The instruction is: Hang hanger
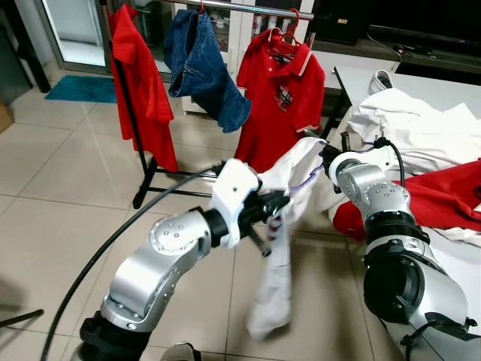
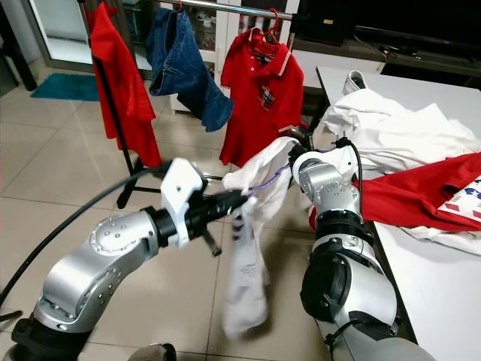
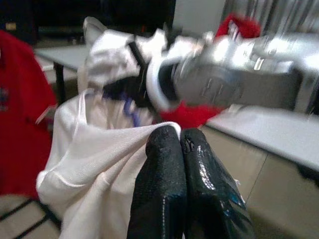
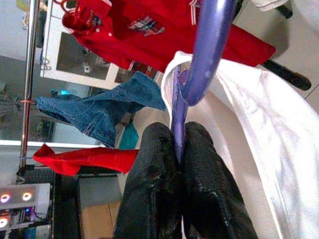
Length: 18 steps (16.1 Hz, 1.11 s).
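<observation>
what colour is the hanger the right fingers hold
Purple; the hanger shows best in the right wrist view, pinched between the right fingers.

The hanger [image 4: 199,59] is purple plastic, with a thick curved hook and a thin straight neck. It is held in the air in front of the rack [image 1: 248,7], between the two arms, and only small parts of it show because a white shirt [image 1: 274,248] is draped on it. The shirt hangs down loose toward the floor, its cloth bunched near the top. The rack is a metal rail on a black stand, with red shirts and jeans hanging.
</observation>
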Tool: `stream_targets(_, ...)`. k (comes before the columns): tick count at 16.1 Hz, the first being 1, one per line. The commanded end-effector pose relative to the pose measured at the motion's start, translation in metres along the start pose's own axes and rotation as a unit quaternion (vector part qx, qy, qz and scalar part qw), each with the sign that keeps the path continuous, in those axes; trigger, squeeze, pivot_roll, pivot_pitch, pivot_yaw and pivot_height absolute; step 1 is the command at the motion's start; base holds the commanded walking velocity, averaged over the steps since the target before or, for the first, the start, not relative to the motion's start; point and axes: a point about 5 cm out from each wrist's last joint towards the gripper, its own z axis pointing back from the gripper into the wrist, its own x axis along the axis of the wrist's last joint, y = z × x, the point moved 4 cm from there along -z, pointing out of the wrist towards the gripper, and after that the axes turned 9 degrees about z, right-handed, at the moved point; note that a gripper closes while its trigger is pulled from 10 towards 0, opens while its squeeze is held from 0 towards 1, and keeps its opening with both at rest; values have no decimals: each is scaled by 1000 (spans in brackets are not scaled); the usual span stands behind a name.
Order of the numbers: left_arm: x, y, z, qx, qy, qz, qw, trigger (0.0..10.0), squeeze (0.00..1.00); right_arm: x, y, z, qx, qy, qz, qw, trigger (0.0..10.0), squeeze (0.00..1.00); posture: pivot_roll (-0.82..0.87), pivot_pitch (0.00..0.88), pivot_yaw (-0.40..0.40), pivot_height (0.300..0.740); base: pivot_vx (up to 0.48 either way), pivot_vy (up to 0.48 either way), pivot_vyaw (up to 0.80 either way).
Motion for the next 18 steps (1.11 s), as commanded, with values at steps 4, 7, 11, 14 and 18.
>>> stream_targets(4,57,7,-25,30,-114,10,993,0,0,-34,11,2,22,49,18,998,10000,0,103,7,-104,740,0,0,0)
stream_targets(7,62,25,-33,57,-100,-16,993,0,0,-48,4,5,23,72,30,997,10000,0,95,0,-94,740,0,0,0)
stream_targets(11,26,35,-31,70,-19,-34,997,0,0,-36,12,11,52,64,24,996,10000,0,87,0,-82,740,0,0,0)
stream_targets(14,35,45,-27,92,-40,-38,994,0,0,-34,14,13,62,66,29,996,10000,0,93,0,-89,740,0,0,0)
stream_targets(18,47,71,-14,142,-57,-50,987,0,0,-38,18,17,81,78,45,993,10000,0,95,0,-92,740,0,0,0)
